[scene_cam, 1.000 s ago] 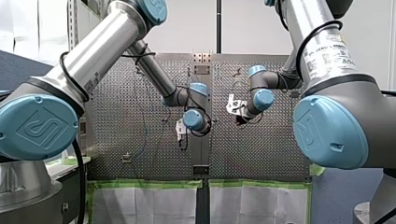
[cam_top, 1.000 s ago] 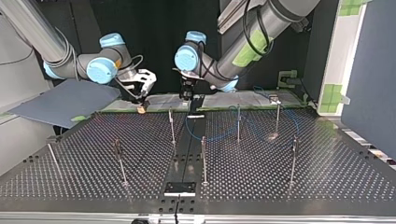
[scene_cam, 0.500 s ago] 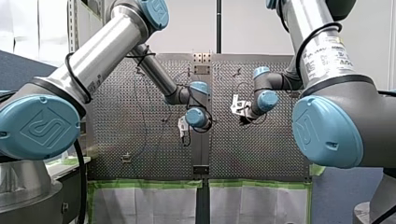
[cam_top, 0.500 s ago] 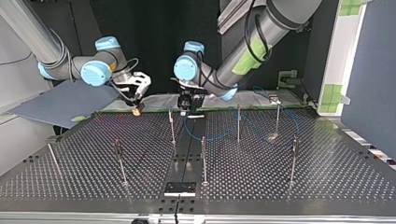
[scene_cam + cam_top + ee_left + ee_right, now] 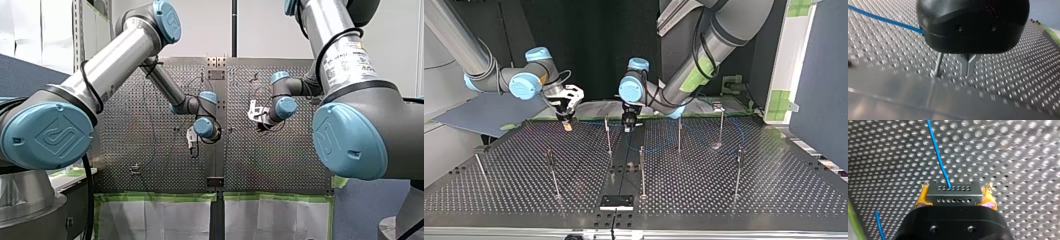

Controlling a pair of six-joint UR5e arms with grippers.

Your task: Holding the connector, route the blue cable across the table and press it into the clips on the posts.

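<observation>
Top view lays out the perforated counter (image 5: 724,200) with thin posts standing on it; take the far-middle post (image 5: 607,134) as the marker. My right arm's pincer (image 5: 567,122) hangs beside that post, toward the view's left and low over the counter. My left arm's pincer (image 5: 628,125) hangs just beside the post on its other side.

Right wrist view shows the right pincer's yellow pads (image 5: 921,198) clamped on the grey connector (image 5: 954,195). The blue cable (image 5: 939,155) leaves the connector's face and runs off over the holes.

Left wrist view shows the left pincer's fingers (image 5: 965,68) drawn together with nothing seen between them. One post stands just beside them, and the cable passes behind the pincer's body.

Past the marker post, on the left pincer's side, the cable lies in loose loops on the counter; I see it in no clip. I judge the routing barely begun, with the connector secured and no post threaded. The next move calls for drawing the connector away so the slack rises to clip height, then pressing the line into the nearest clip.
</observation>
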